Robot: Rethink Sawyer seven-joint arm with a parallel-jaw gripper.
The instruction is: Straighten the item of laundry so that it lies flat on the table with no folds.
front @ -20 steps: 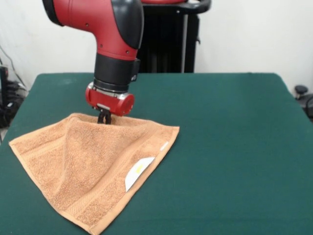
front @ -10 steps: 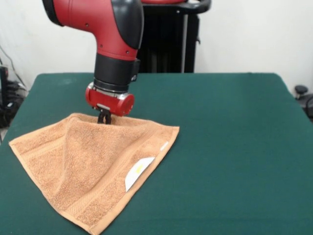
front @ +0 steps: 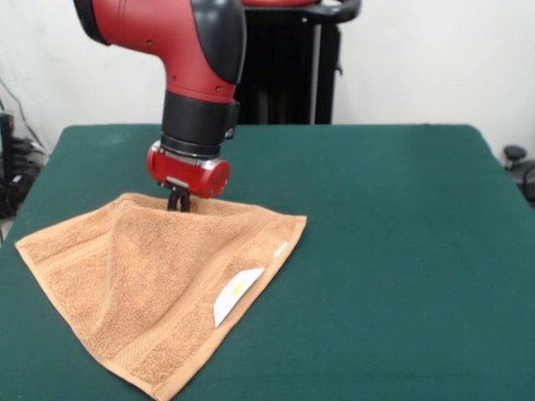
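The item of laundry [front: 150,276], an orange-tan terry towel, lies at the near left of the dark green table [front: 393,251]. It forms a rough triangle, with one side folded over and a raised ridge running down from its far edge. A white label [front: 236,294] shows on the folded border at the right. My gripper [front: 178,203] comes down at a slant from the red and black arm onto the towel's far edge. Its dark fingers are close together, shut on the cloth where it peaks slightly. The towel's near corner runs off the bottom of the view.
A black stand [front: 292,75] rises behind the table's far edge. Cables [front: 12,167] hang off the left side, and a small dark object [front: 514,154] sits beyond the right edge. The towel's left corner lies close to the table's left edge.
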